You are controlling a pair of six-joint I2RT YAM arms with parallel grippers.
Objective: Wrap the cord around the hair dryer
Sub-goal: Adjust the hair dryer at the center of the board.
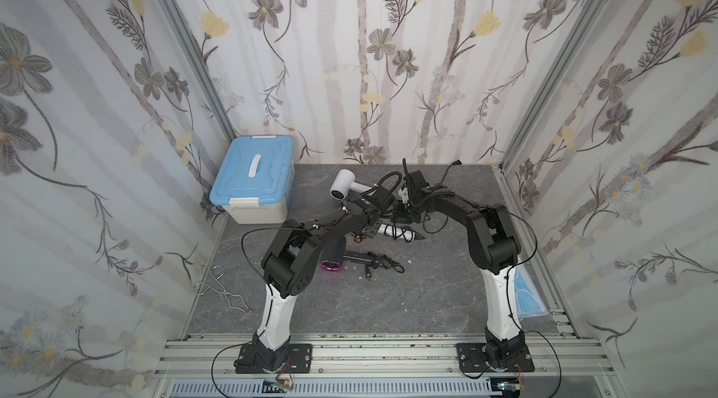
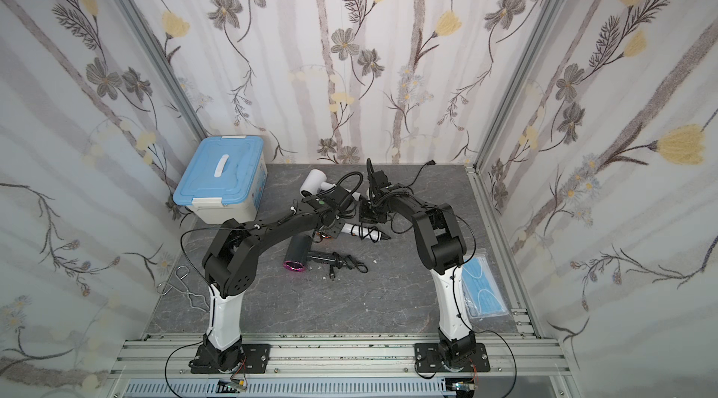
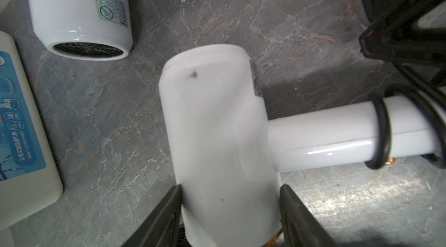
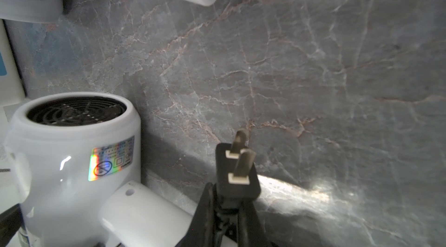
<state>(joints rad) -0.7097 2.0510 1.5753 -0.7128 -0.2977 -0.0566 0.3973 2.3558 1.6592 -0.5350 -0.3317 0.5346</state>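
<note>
A white hair dryer [image 3: 217, 125] lies on the grey marble tabletop [image 3: 108, 113], and my left gripper [image 3: 230, 209] is shut on its barrel, with a finger pressed to each side. Its handle [image 3: 325, 134] sticks out sideways with a loop of black cord [image 3: 382, 134] around it. In both top views that handle [image 1: 396, 231] shows black coils, while the barrel is hidden under my left arm [image 1: 330, 229]. My right gripper [image 4: 225, 209] is shut on the cord's black two-pin plug [image 4: 237, 173], held just above the table beside the dryer [image 4: 72, 149].
A second white hair dryer [image 1: 344, 184] lies behind, beside a blue-lidded storage box [image 1: 252, 178]. A dark hair dryer with a pink ring [image 1: 334, 260] and a bundled cord [image 1: 382, 262] lies nearer the front. Metal tongs [image 1: 221, 291] are front left and blue masks [image 1: 528, 295] front right.
</note>
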